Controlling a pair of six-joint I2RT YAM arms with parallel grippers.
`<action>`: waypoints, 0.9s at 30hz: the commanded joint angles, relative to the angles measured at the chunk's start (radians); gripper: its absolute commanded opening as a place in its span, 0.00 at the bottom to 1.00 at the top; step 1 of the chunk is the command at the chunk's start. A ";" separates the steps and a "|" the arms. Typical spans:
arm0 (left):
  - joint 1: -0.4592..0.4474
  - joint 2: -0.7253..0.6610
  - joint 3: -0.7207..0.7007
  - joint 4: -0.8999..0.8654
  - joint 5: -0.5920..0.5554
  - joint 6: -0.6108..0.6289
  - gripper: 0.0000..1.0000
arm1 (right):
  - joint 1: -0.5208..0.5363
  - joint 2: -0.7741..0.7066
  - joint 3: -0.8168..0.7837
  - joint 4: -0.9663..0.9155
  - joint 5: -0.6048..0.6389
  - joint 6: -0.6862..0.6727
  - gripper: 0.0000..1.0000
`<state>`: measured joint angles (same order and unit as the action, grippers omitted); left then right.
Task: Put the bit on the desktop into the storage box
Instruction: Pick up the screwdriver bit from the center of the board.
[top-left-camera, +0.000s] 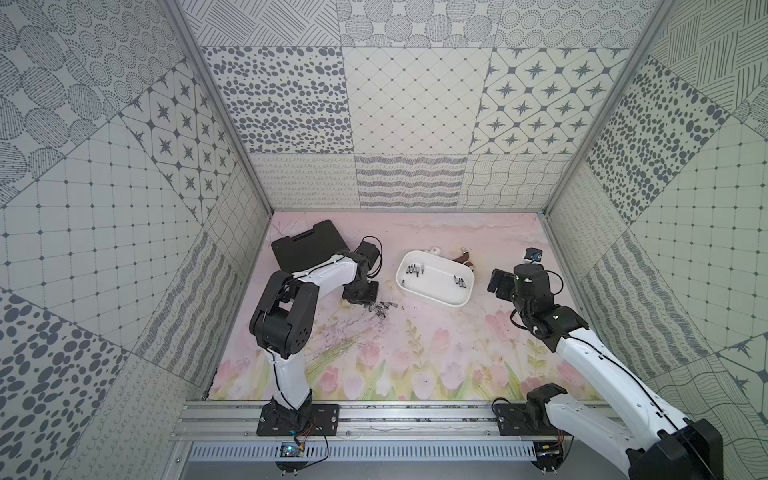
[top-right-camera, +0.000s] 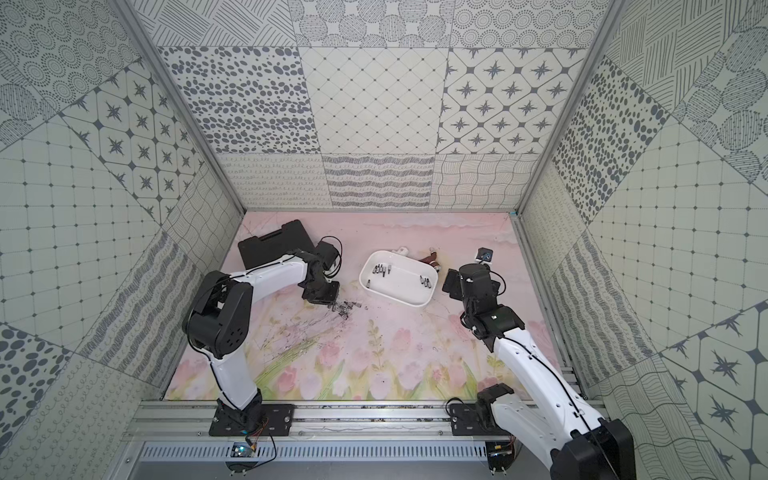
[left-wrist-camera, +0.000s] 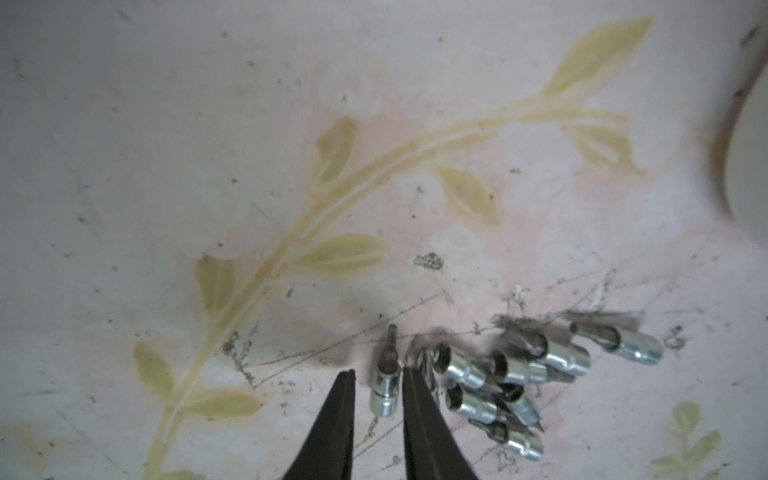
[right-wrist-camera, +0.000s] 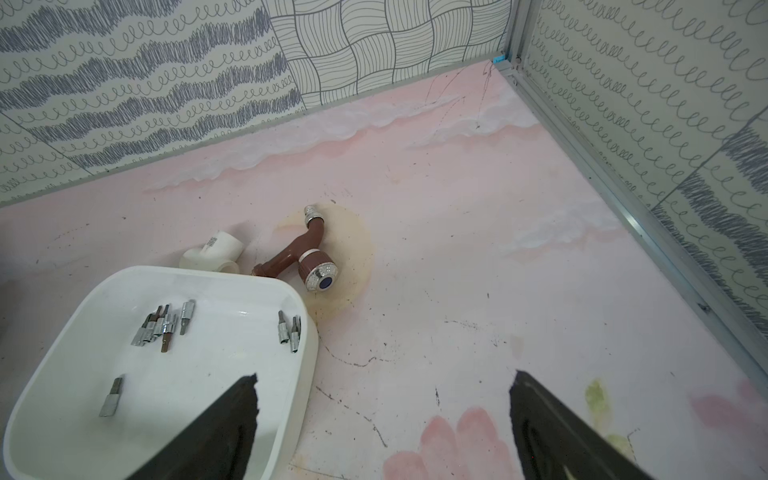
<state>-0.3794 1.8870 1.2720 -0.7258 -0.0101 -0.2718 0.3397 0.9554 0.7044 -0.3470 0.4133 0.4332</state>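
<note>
- Left tool (left-wrist-camera: 378, 371) narrow, straddling bit (left-wrist-camera: 385, 386) on worktop (left-wrist-camera: 208, 124), not clamped.
- Bit lies flat, long axis along the fingers (left-wrist-camera: 332, 424), tip pointing away from tool.
- Right tool (right-wrist-camera: 384, 376) spread wide.

No word, number or brand can be read in any of the views. The only printed mark is a small grey label on the white pipe elbow (right-wrist-camera: 226, 247), left of centre in the right wrist view. It is too small and blurred to make out.
</note>
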 joint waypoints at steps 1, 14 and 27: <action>0.004 0.003 -0.010 -0.020 0.009 0.017 0.25 | -0.006 -0.010 0.003 0.029 -0.001 -0.005 0.96; 0.004 0.046 -0.011 -0.023 0.009 0.020 0.18 | -0.007 -0.001 0.007 0.029 -0.005 -0.004 0.97; 0.004 0.022 -0.011 -0.031 0.003 0.024 0.13 | -0.007 0.000 0.004 0.029 -0.008 -0.001 0.97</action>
<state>-0.3775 1.9095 1.2633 -0.7261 -0.0120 -0.2646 0.3393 0.9554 0.7044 -0.3466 0.4103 0.4335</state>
